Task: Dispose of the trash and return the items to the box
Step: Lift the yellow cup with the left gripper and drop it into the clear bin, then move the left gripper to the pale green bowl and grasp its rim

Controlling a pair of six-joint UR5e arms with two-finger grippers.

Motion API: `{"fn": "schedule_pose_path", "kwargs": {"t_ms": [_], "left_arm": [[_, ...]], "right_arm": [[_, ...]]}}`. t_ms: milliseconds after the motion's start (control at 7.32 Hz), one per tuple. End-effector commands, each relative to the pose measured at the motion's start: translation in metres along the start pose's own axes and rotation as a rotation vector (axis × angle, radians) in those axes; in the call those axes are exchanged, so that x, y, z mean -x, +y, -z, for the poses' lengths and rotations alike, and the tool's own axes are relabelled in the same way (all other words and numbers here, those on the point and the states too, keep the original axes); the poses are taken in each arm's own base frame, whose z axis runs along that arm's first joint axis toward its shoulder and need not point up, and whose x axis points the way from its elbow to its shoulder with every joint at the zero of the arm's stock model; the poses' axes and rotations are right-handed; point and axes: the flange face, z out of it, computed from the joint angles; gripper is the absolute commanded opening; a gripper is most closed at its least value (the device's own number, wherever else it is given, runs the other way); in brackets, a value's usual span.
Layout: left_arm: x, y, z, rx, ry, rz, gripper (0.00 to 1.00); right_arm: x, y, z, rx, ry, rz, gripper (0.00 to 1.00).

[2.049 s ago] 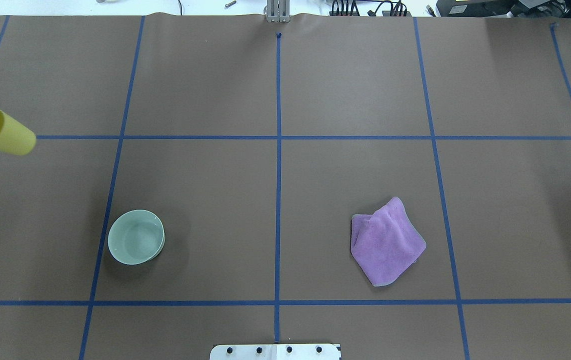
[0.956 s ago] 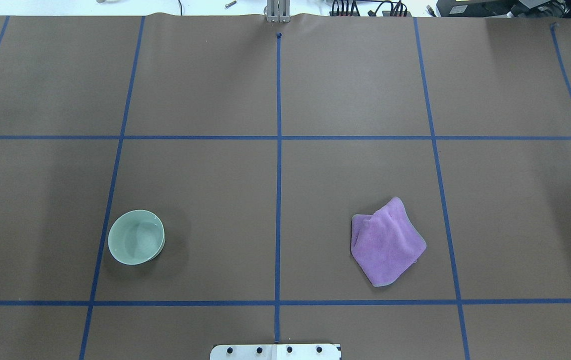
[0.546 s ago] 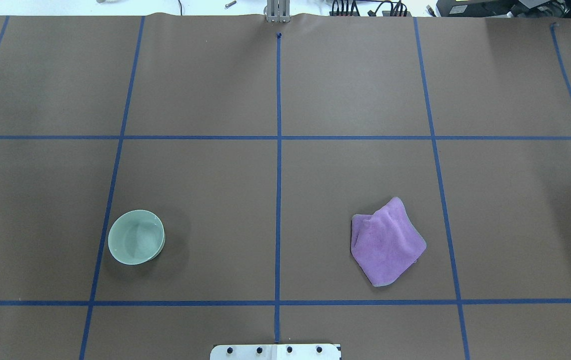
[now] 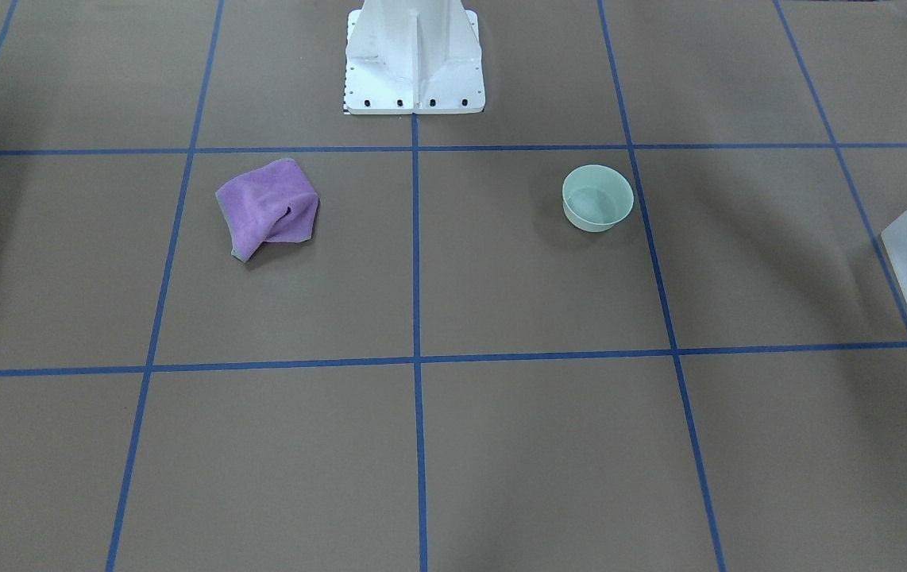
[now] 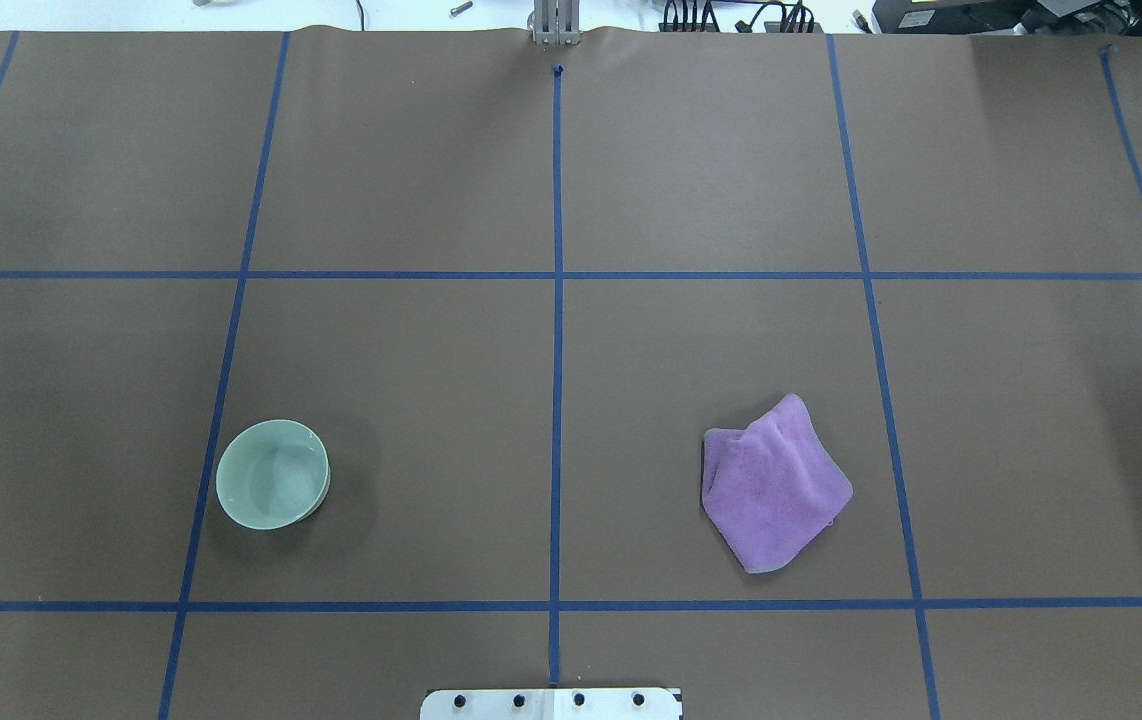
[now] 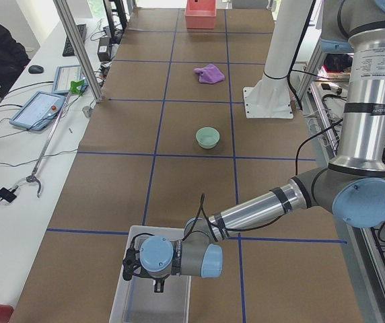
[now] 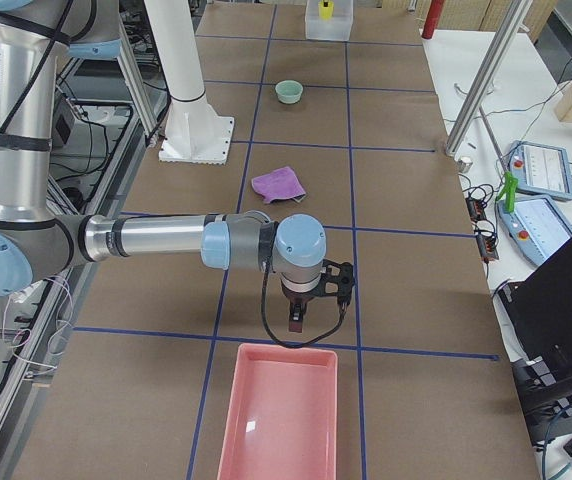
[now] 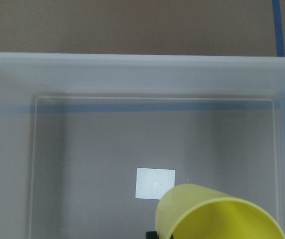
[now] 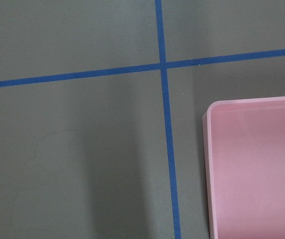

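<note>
The yellow cup [image 8: 217, 214] hangs tilted, mouth toward the left wrist camera, over the inside of the frosted white box [image 8: 142, 74]. My left gripper [image 6: 157, 285] is down in the box [image 6: 179, 306] at the table's left end and is shut on the cup. The mint-green bowl [image 5: 273, 474] stands upright and empty on the table and also shows in the front view [image 4: 597, 199]. My right gripper [image 7: 296, 322] hangs just before the pink tray [image 7: 281, 420]; I cannot tell whether it is open or shut.
A crumpled purple cloth [image 5: 773, 485] lies on the right half of the brown table. The pink tray's corner [image 9: 257, 164] shows below the right wrist. The white robot base [image 4: 414, 56] stands at the table's near edge. Blue tape lines grid the table.
Two seconds ago the left gripper held the yellow cup at the overhead view's left edge; it has since moved out of that view. The bowl and the cloth have not moved.
</note>
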Motion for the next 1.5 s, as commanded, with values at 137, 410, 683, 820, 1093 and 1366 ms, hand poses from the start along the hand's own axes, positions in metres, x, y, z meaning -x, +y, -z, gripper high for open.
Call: {"fn": "schedule_pose_path", "kwargs": {"t_ms": [137, 410, 683, 820, 1093, 1366], "left_arm": [[-0.008, 0.006, -0.018, 0.039, 0.006, 0.0, 0.26], [-0.01, 0.005, -0.016, 0.026, 0.007, -0.016, 0.97], [-0.039, -0.007, 0.007, -0.035, 0.062, -0.083, 0.98], [-0.053, -0.019, 0.023, -0.067, 0.075, -0.11, 0.98], [-0.083, -0.041, 0.083, -0.102, 0.07, -0.069, 0.98], [-0.189, -0.057, 0.175, -0.116, 0.014, 0.053, 0.98]], "right_arm": [[-0.001, 0.001, -0.001, 0.003, 0.0, -0.003, 1.0], [-0.001, 0.001, -0.001, 0.003, 0.0, -0.003, 1.0], [0.0, -0.001, 0.0, 0.001, 0.0, -0.001, 1.0], [0.0, -0.001, 0.0, 0.001, 0.0, -0.001, 1.0], [0.001, 0.0, 0.001, -0.003, 0.0, 0.005, 1.0], [0.001, 0.001, 0.001, -0.003, 0.003, 0.014, 1.0]]}}
